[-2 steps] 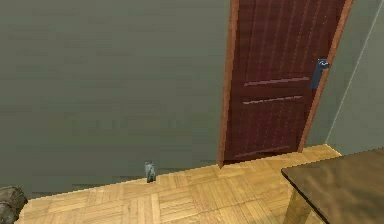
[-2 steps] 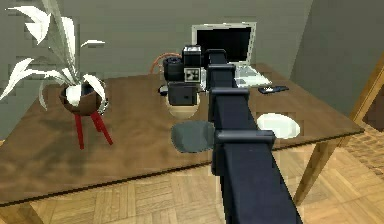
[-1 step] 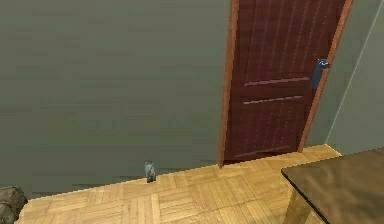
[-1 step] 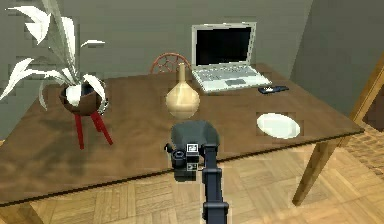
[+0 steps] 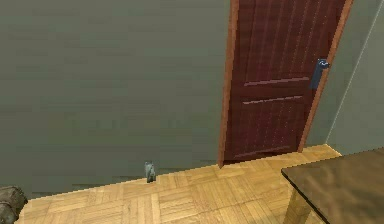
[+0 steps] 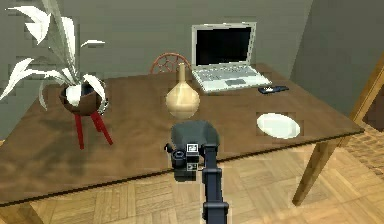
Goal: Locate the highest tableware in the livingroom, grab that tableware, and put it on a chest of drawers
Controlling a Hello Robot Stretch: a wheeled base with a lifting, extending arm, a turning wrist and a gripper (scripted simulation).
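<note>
A wooden table (image 6: 130, 150) is carrying a laptop (image 6: 228, 55) at its far edge and a tan vase (image 6: 181, 95) mid-table. A white plate (image 6: 278, 125) is lying near its front edge. The gripper (image 6: 190, 133) is hanging near the vase; I cannot tell whether it is holding anything.

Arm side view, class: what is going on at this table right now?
The robot's arm reaches over a wooden table, and its gripper shows just below a tan vase in the picture. I cannot tell whether it holds anything. A white plate lies towards the view's right, an open laptop stands behind, and a potted plant sits at the left. Ahead of the robot is a closed reddish door.
</note>
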